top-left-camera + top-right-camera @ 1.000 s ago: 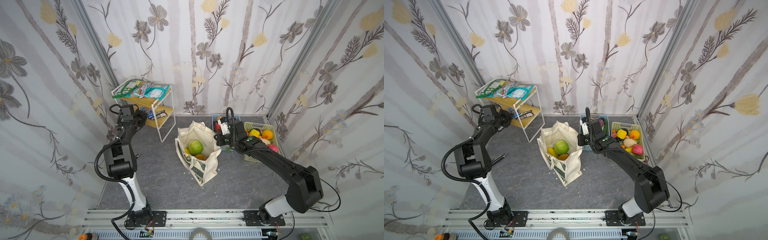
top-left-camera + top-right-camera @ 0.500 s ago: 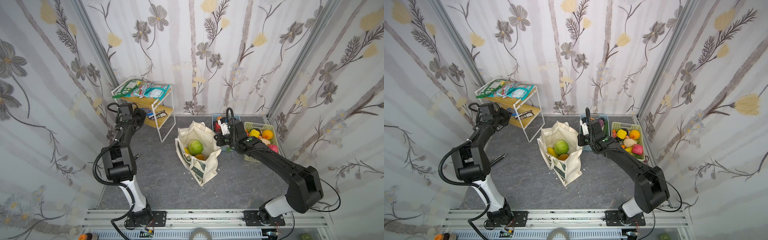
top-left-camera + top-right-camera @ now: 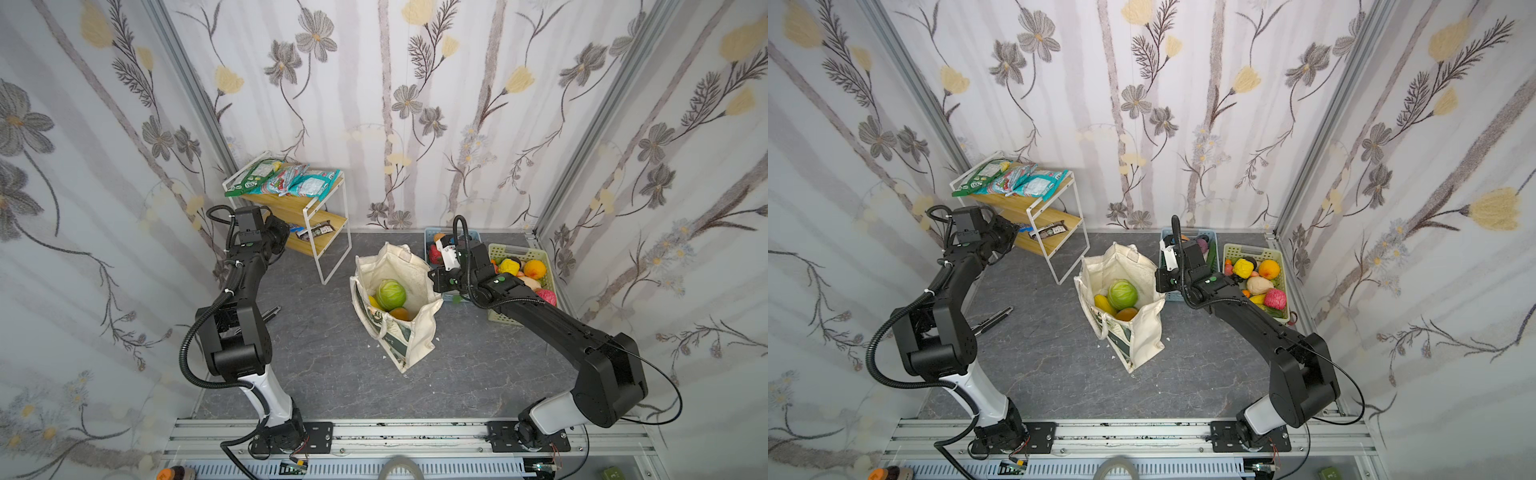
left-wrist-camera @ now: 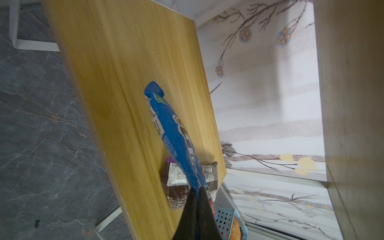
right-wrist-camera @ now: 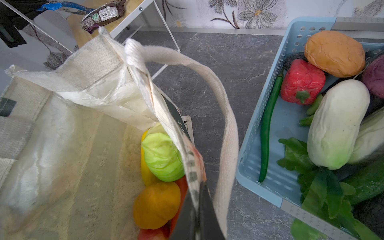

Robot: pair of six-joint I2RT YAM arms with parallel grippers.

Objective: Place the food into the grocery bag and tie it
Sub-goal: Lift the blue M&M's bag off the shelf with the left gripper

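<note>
The left end effector was clamped on one end of the blue snack packet at the lower shelf — light, slippery film, probably best pinched at its crimped seal. The right end effector pinched the limp rim of the grocery bag, which stood open on the desk.

The left gripper now has drawn slightly up and back at the lower shelf, its jaws newly closed on the blue snack packet.

Both top views look down from high over the rail, sharing the whole floor. Left wrist view sits close along the wooden shelf; right wrist view close over the grocery bag, that shelf behind.
</note>
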